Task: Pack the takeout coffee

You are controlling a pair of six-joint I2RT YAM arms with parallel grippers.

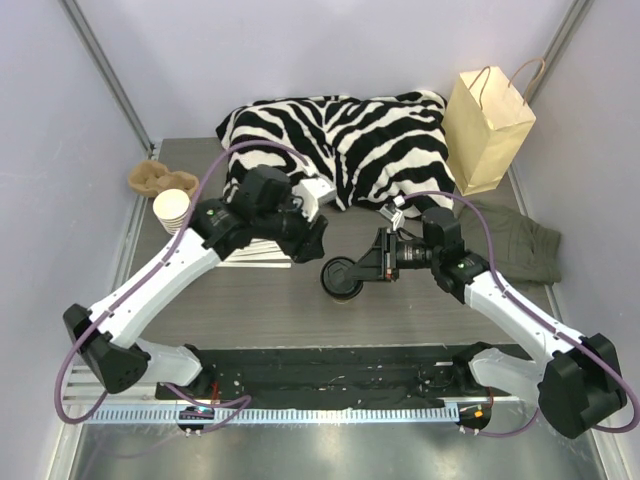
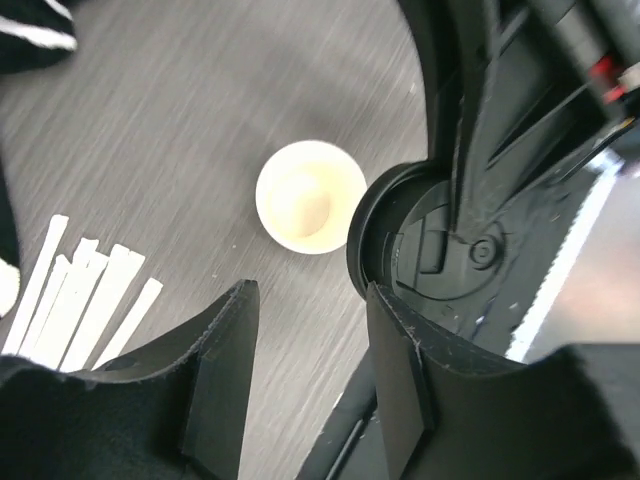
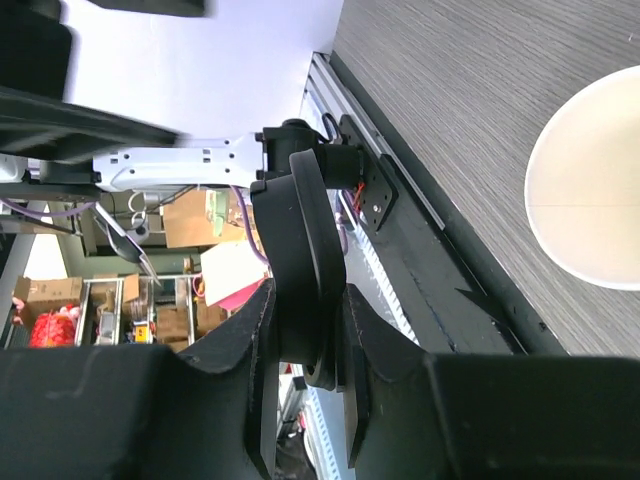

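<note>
Your takeout coffee is in 2 parts: the paper cup (image 2: 310,197) stands upright and lidless on the grey table (image 1: 250,310), about mid-table, near of the zebra cloth (image 1: 340,140) and between your 2 arms. Only its pale inner wall and bottom show. Your right gripper (image 3: 305,295) is clenched on the black lid (image 2: 400,250), pinching it by the rim so it is held roughly level over the cup. From above, the lid covers most of the cup, and you cannot tell whether they touch. Your left gripper (image 2: 310,370) hangs released over the cup's left side, jaws apart with nothing between them. A fan of white sticks (image 2: 80,300) lies flat on the table to the left of the cup. At the far left sits 1 stack of paper cups (image 1: 172,210), nested, beside a crumpled brown lump (image 1: 158,178). At the far right, 1 brown paper bag (image 1: 487,128) stands upright with its handles up; its inside is hidden from you. An olive cloth (image 1: 515,245) lies near it.
</note>
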